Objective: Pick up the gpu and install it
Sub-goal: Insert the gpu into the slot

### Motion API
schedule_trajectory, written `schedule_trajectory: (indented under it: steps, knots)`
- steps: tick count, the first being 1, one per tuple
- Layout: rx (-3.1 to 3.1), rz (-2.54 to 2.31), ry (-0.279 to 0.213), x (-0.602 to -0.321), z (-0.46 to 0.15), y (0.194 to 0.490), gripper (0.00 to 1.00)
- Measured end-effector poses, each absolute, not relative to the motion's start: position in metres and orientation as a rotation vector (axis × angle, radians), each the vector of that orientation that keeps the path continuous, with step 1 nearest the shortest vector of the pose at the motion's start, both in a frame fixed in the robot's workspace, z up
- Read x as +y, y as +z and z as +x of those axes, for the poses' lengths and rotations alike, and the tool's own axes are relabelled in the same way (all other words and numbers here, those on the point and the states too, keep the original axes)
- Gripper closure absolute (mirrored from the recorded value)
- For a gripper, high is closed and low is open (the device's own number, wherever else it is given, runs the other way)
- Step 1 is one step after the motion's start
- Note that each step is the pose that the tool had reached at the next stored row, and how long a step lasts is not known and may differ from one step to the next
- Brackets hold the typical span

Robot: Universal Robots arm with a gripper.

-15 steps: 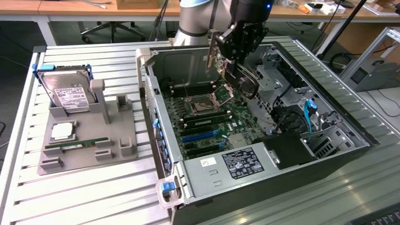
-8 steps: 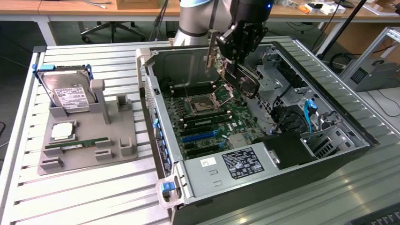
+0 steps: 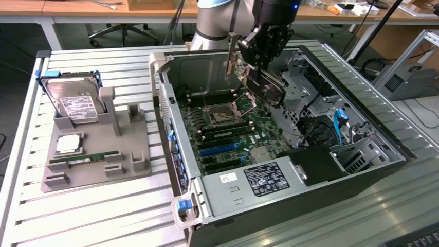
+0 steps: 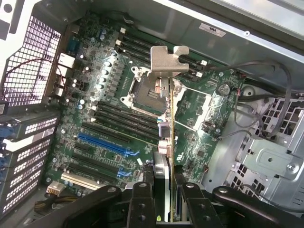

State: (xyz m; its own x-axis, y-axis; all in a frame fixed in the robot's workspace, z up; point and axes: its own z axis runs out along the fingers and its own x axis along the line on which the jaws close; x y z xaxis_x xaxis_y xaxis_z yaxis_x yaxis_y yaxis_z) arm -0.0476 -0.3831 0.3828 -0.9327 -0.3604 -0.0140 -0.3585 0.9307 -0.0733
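gpu (image 4: 166,124) in tool (image 4: 164,192) above motherboard (image 4: 107,128)

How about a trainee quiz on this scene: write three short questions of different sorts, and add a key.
1. True or false: the gpu is already seated in a slot.
2. The fingers hold: A) nothing, B) the gpu, C) a cable.
3. Fill in: the hard drive sits in the grey holder on the exterior view's ____ of the computer case.
Key: 1 false; 2 B; 3 left.
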Motion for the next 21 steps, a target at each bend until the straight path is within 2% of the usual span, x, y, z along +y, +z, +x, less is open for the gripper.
schedule_trajectory:
  steps: [21]
  knots:
    - [3.038,-0.669,-0.107,-0.3831,-0.0476,0.3827,0.73]
